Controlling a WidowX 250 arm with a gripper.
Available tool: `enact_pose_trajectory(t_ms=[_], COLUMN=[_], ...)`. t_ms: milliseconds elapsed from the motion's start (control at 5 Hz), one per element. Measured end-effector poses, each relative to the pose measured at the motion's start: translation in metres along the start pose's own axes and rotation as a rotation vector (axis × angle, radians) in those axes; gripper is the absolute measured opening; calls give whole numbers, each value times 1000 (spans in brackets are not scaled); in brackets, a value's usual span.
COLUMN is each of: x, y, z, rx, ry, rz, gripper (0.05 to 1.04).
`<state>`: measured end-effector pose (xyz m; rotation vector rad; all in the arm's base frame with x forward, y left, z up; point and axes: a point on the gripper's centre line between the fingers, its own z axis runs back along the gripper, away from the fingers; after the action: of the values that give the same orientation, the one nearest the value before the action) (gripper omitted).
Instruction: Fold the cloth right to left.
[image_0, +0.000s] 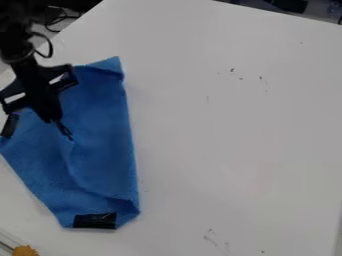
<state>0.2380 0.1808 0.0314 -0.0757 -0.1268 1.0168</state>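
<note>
Small dark marks (232, 70) dot the white table (234, 130); an orange lump (25, 251) sits bottom left.

At left of the frame, the black gripper (65, 131) is hanging over the blue cloth (103, 145), which is lying creased on the white table (234, 130). A black strip (95, 221) is marking its lower edge.

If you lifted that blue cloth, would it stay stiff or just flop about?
Most likely it would flop: the blue cloth lies in soft creases, with a rumpled lower right corner. It looks thin, so it is probably light for its size. The black patch at its bottom edge may make that part a little stiffer.
</note>
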Motion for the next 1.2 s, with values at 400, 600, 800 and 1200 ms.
enact_pose_trajectory(t_ms=[400, 600, 800, 1200], x=[-2, -5, -10, -10], y=[21, 23, 29, 24], z=[-17, -18, -17, 11], rx=[-12, -2, 39, 209], ry=[30, 47, 77, 33], rz=[20, 24, 6, -75], gripper=[83, 241, 509, 1007])
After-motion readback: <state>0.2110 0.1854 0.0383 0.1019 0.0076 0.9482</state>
